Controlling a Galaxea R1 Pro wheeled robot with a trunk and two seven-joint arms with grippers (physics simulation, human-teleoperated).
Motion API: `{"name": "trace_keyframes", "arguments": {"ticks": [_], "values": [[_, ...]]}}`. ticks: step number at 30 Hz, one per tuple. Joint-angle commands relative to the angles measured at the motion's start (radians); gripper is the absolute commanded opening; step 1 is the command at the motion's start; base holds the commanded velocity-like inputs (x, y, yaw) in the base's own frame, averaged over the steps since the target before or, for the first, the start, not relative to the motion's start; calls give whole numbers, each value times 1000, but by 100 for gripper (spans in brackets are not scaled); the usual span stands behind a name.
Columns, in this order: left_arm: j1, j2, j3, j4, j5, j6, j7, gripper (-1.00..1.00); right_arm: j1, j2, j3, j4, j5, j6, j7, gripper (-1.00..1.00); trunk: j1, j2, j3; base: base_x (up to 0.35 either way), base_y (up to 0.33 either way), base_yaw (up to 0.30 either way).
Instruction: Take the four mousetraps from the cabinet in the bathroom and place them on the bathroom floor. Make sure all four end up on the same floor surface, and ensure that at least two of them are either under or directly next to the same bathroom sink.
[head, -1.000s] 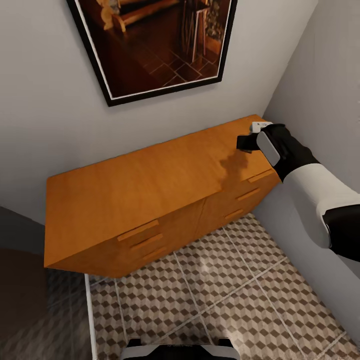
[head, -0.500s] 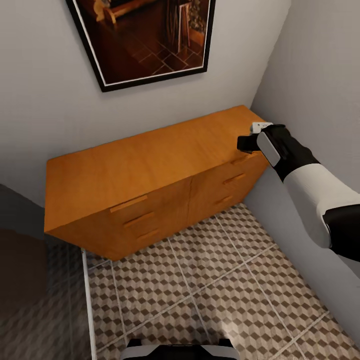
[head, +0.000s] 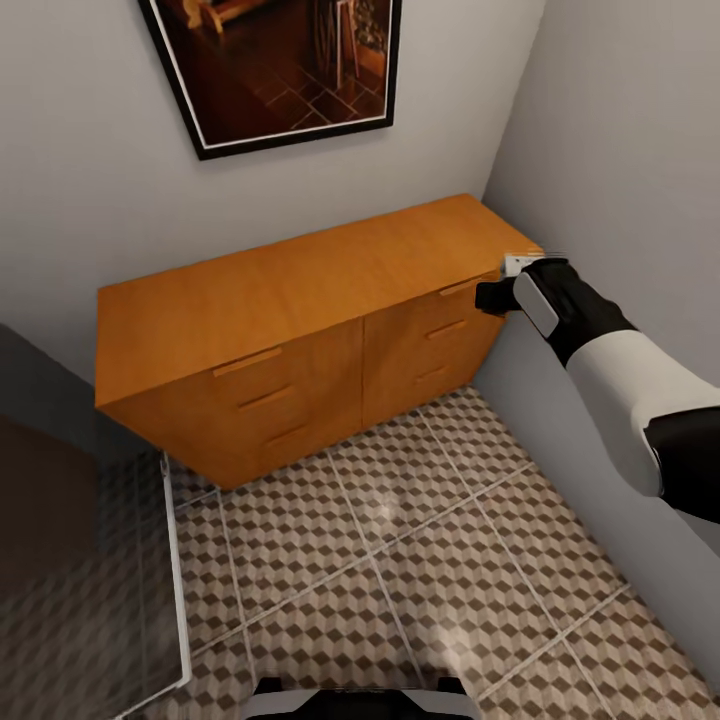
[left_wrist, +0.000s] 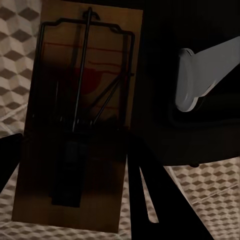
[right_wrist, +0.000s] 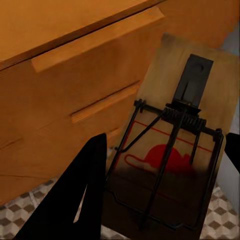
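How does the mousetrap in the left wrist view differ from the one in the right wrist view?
The left-wrist mousetrap sits in deep shadow, its wood dark and its red print faint; the right-wrist mousetrap is lit, pale wood with a clear red mouse print. Behind the left one lies the cube-patterned floor; behind the right one, the cabinet drawers. Both are flat wooden plates with black wire, each held at an end effector.

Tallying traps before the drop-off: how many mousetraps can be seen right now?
2. One flat wooden mousetrap with black wire sits between the left gripper's fingers above the cube-patterned tiles. Another wooden mousetrap with a red mouse print sits between the right gripper's fingers, by the orange-brown drawers. Others may be hidden.
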Motion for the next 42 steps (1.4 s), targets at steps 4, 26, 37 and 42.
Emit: {"name": "trace_keyframes", "arguments": {"ticks": [4, 26, 37, 42], "values": [[-1, -1, -6, 5, 7, -4, -7, -100, -1, -1, 8, 16, -11, 1, -7, -100, 0, -2, -1, -318, -68, 0], [-1, -1, -6, 3, 7, -5, -7, -100, 54, -8, 9, 447, -5, -329, 57, -100, 0, -2, -1, -79, -3, 0], [-1, -1, -6, 2, 7, -5, -6, -100, 325, -37, 9, 458, 24, -522, 87, -100, 0, -2, -1, 0, 0, 0], [-1, -1, -5, 1, 7, -5, -2, -100, 599, -28, 11, 458, 45, -723, 136, -100, 0, -2, -1, 0, 0, 0]]}}
